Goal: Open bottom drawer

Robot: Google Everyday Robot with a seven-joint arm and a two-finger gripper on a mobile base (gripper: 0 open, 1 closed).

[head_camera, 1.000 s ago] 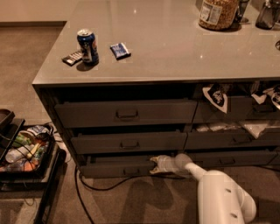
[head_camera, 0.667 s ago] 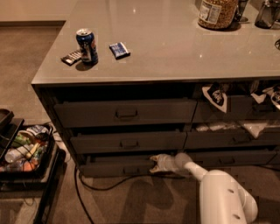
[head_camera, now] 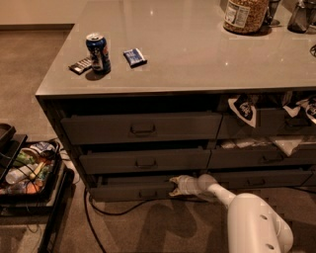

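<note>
The bottom drawer [head_camera: 128,191] is the slim dark-grey front lowest in the left three-drawer stack. It stands a little way out, with a dark strip of its inside showing above the front. Its small handle [head_camera: 146,194] sits at the centre. My gripper [head_camera: 172,187] is low by the floor at the right end of this drawer front, just right of the handle. It is open, its two pale fingers spread and pointing left, with nothing between them. The white arm [head_camera: 256,225] runs back to the lower right.
A grey counter [head_camera: 197,54] carries a blue can [head_camera: 98,50], a blue packet [head_camera: 134,57], a dark bar [head_camera: 80,65] and a jar [head_camera: 245,15]. The right-hand drawers [head_camera: 261,158] have cloth and paper sticking out. A cart of clutter [head_camera: 27,170] stands at the left. A cable [head_camera: 106,212] lies on the carpet.
</note>
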